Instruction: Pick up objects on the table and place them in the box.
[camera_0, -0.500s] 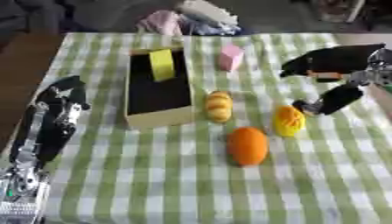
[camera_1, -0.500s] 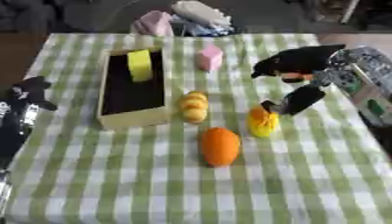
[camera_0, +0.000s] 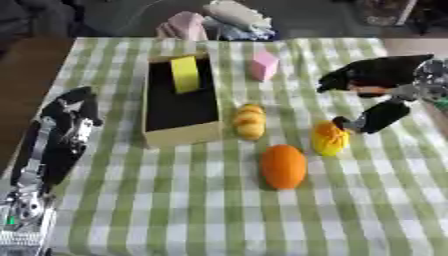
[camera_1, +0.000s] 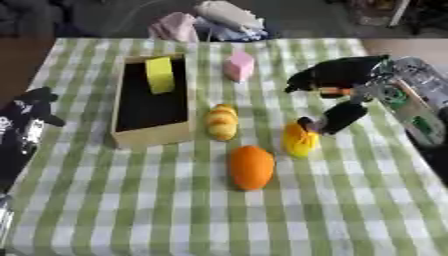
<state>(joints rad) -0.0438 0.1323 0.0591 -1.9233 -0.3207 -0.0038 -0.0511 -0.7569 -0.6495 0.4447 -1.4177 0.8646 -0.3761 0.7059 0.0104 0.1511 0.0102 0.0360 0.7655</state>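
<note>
Fingers (camera_0: 372, 75) of the right hand (camera_1: 337, 75) spread unclenched above the small yellow object (camera_0: 330, 139), thumb not yet touching it, a grasp apparently starting; next comes closing, then carrying left to the box (camera_0: 179, 132).

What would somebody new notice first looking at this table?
Probably the bright orange fruit near the middle of the green checked tablecloth. Just beyond it, the right hand reaches in from the right, its thumb above a small yellow object. To the left stands the open box with a yellow block inside.
</note>
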